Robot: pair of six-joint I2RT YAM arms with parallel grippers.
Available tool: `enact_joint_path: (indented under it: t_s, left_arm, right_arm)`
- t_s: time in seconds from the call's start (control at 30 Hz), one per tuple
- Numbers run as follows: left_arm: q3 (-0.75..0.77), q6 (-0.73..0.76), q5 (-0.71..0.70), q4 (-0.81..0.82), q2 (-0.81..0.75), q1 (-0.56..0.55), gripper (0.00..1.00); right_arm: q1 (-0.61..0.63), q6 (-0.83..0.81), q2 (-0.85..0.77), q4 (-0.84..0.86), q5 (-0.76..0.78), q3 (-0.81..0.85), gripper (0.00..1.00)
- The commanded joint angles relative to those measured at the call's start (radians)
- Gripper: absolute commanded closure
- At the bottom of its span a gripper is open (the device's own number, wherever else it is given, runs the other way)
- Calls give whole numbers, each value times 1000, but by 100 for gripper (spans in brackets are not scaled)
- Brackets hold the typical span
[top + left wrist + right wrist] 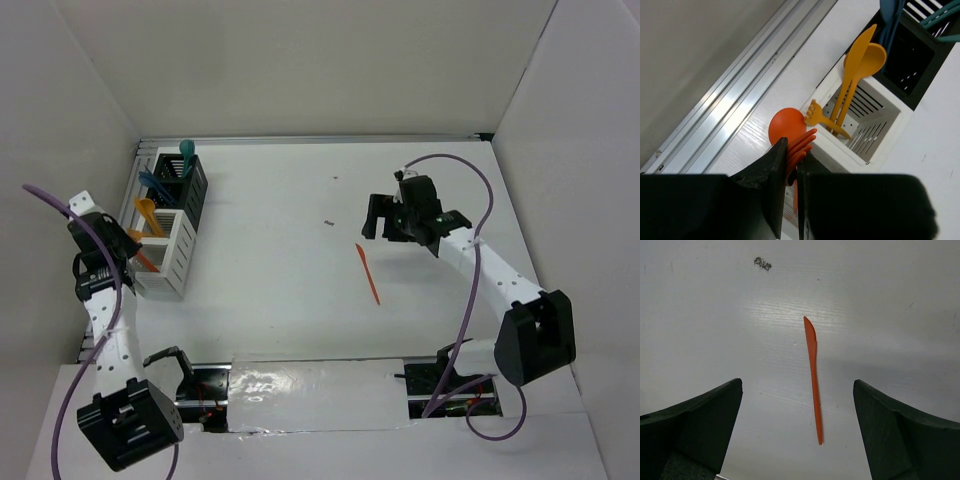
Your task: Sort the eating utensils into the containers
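Note:
My left gripper (795, 148) is shut on an orange fork (802, 142), tines pointing forward, just beside the near wall of a white bin (855, 157). An orange spoon bowl (785, 124) shows right behind the fork; I cannot tell whether it is held too. The white bin holds a yellow-orange knife, spoon and fork (852, 80). A black bin (920, 85) beyond it holds teal and blue utensils. In the top view the left gripper (135, 250) is at the white bin (170, 262). My right gripper (797, 385) is open above an orange knife (812, 365) lying on the table (368, 272).
An aluminium rail (730, 110) runs along the table's left edge beside the bins. White walls enclose the table on three sides. A small dark speck (328, 222) lies on the table near the knife. Purple cables loop off both arms.

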Motion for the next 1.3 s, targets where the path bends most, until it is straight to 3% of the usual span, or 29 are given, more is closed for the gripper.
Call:
enact_joint_path:
  t_s: [0.0,0.13,0.2,0.23,0.3,0.43,0.67,0.83,1.1,1.27]
  left_arm:
    - [-17,-6,42,89,-39,33,83]
    - [-19,-8,72,76,-31,41,67]
    - [-17,-8,64,75,-34,40,52]
    - [0,-8,67,63,-34,40,35]
    - [22,-18,82,46,-33,36,32]
    - [108,-31,141,-1,-2,-3,15]
    - [250,-5,205,-127,53,-167,10]
    - [253,-8,293,-162,12,-235,11]
    - [260,-21,317,-225,-72,-318,12]
    - [259,-44,369,-257,-111,-370,13]
  right_arm:
    - [-3,-24,11,61,21,-20,3]
    - [12,-21,52,71,21,-43,8]
    - [29,-26,78,71,21,-53,9]
    - [46,-23,87,87,21,-87,15]
    - [62,-23,92,98,21,-99,17]
    - [82,-22,149,89,53,-109,26]
    - [142,-32,204,68,120,-141,42]
    - [162,-10,198,57,130,-190,47]
    - [228,24,199,71,197,-242,52]
    - [271,60,264,103,235,-276,64]
